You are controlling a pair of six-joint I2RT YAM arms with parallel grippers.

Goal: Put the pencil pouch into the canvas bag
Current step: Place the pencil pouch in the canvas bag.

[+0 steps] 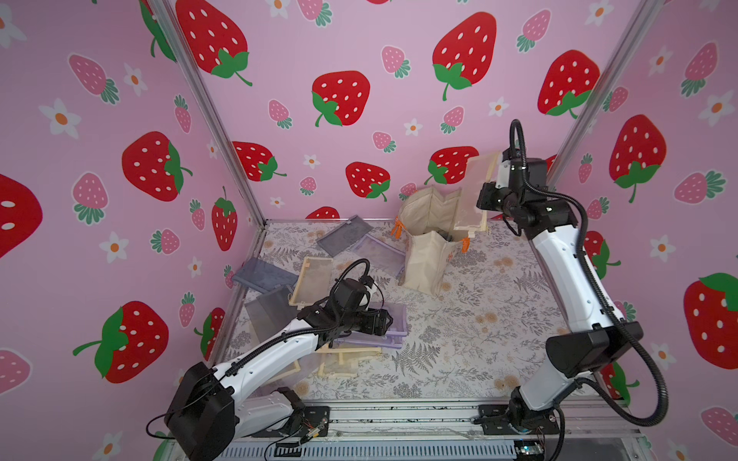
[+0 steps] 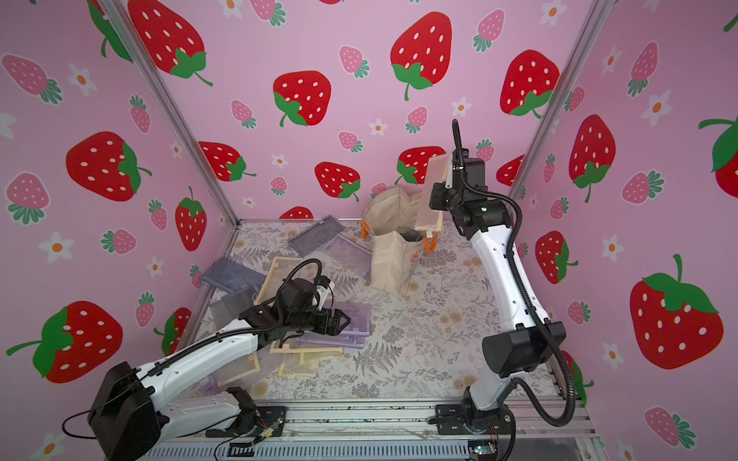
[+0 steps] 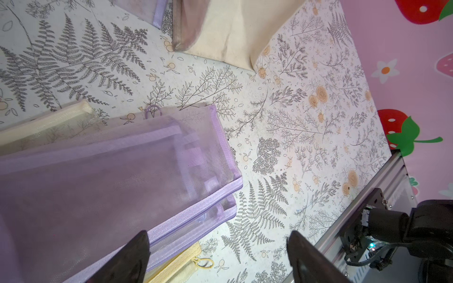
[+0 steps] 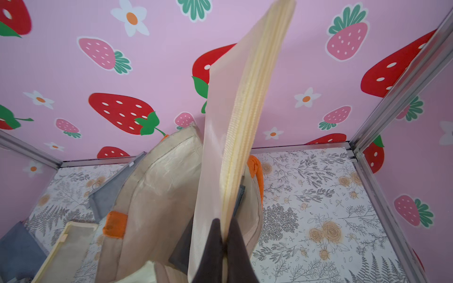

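Cream pencil pouch (image 4: 232, 122) in right jaws, over canvas bag (image 1: 427, 259) (open)

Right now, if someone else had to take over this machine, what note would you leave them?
Right gripper: shut on a cream pouch, held upright at the canvas bag's open mouth, not released.
Left gripper: open, empty, hovering at the edge of a purple pouch on the table.
Done: the bag stands open at the back; a grey item shows inside.
Left: lower and let go of the cream pouch. Others, such as a grey pouch, lie outside.
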